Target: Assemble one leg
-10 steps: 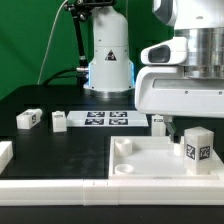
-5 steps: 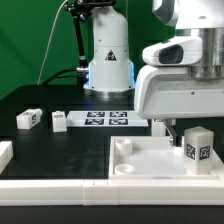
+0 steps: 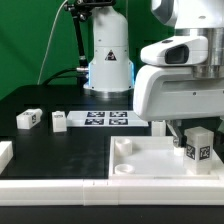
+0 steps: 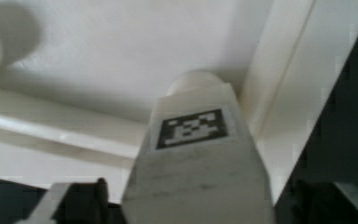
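Observation:
One leg (image 3: 199, 146), a small white block with a marker tag, stands upright in the right part of the large white tray-like part (image 3: 140, 165). My gripper (image 3: 186, 128) hangs just above and behind it, fingers down. In the wrist view the leg (image 4: 199, 130) fills the middle, with a dark finger on each side (image 4: 80, 203) and a small gap between each finger and the block. The gripper (image 4: 202, 208) is open around the leg. Two more legs (image 3: 29, 119) (image 3: 59, 121) lie at the exterior view's left; another (image 3: 158, 124) shows partly behind the gripper.
The marker board (image 3: 107, 119) lies flat in the middle of the black table. The arm's white base (image 3: 108, 62) stands behind it. Another white part (image 3: 5, 152) pokes in at the left edge. The tray has raised rims and a corner hole (image 3: 123, 146).
My gripper has closed slightly, over the upright leg. The other legs have not moved.

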`<state>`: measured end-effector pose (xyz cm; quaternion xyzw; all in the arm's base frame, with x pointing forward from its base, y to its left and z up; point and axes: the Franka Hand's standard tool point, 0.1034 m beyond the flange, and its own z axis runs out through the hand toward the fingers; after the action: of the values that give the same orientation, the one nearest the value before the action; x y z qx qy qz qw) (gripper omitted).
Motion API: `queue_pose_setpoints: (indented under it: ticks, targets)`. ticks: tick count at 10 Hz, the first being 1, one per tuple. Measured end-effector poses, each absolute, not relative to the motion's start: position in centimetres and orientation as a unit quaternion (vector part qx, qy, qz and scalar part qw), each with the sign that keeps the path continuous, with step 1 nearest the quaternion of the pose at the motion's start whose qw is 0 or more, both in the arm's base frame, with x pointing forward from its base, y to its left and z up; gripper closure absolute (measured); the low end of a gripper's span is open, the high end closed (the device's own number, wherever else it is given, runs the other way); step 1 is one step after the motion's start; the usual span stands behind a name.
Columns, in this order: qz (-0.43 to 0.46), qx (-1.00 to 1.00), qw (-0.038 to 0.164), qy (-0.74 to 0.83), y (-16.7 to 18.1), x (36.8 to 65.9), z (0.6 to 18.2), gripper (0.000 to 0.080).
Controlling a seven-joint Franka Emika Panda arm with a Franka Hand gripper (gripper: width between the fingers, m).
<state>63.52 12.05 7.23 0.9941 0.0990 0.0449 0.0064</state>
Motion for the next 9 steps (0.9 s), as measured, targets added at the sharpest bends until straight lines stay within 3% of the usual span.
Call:
queue_pose_setpoints:
  ticks: [1, 2, 5, 9]
  targets:
    - [0.045, 0.994, 0.006, 0.100, 12.0, 63.5, 7.2, 0.0371]
    - [0.045, 0.996, 0.004, 0.076, 12.1, 63.5, 7.2, 0.0509]
    - [0.051, 0.993, -0.006, -0.108, 12.1, 63.5, 7.2, 0.0509]
    - [0.057, 0.951, 0.007, -0.304, 10.0, 63.4, 7.2, 0.0503]
